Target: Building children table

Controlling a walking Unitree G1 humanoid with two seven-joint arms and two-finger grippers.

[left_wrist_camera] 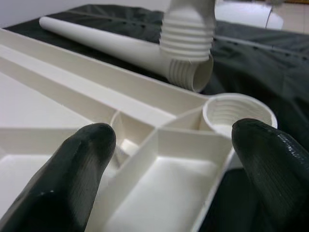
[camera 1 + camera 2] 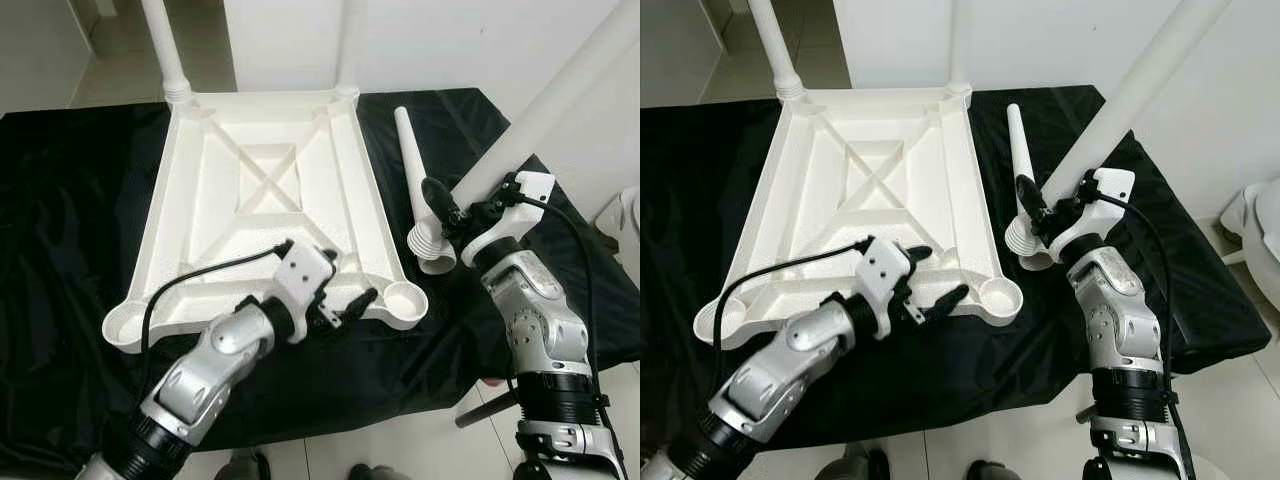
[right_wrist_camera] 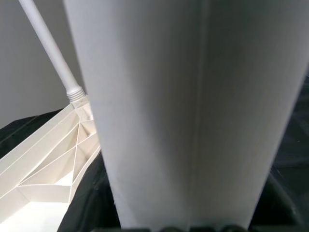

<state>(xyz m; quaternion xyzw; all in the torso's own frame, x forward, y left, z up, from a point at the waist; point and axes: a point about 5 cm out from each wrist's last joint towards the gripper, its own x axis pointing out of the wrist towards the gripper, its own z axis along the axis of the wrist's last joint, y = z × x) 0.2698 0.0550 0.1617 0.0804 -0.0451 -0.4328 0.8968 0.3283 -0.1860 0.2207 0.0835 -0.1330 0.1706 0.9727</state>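
Note:
A white plastic tabletop (image 2: 200, 200) lies upside down on a black cloth. Two white legs (image 2: 165, 50) (image 2: 348, 45) stand screwed into its far corners. The near right socket (image 2: 405, 300) and near left socket (image 2: 125, 322) hold nothing. A third leg (image 2: 412, 170) lies on the cloth to the right of the tabletop. My right gripper (image 2: 458, 205) is shut on a fourth leg (image 2: 560, 100), held tilted. Its threaded end (image 1: 187, 29) hangs just over the lying leg's threaded end (image 1: 193, 72). My left gripper (image 2: 350, 277) hovers open over the tabletop's near right ribs, beside that socket (image 1: 239, 113).
The black cloth (image 2: 70, 200) covers the whole work surface, and its near edge drops to a pale tiled floor (image 2: 400, 450). A white wall rises behind the tabletop. A white fixture (image 2: 1260, 215) stands at the far right.

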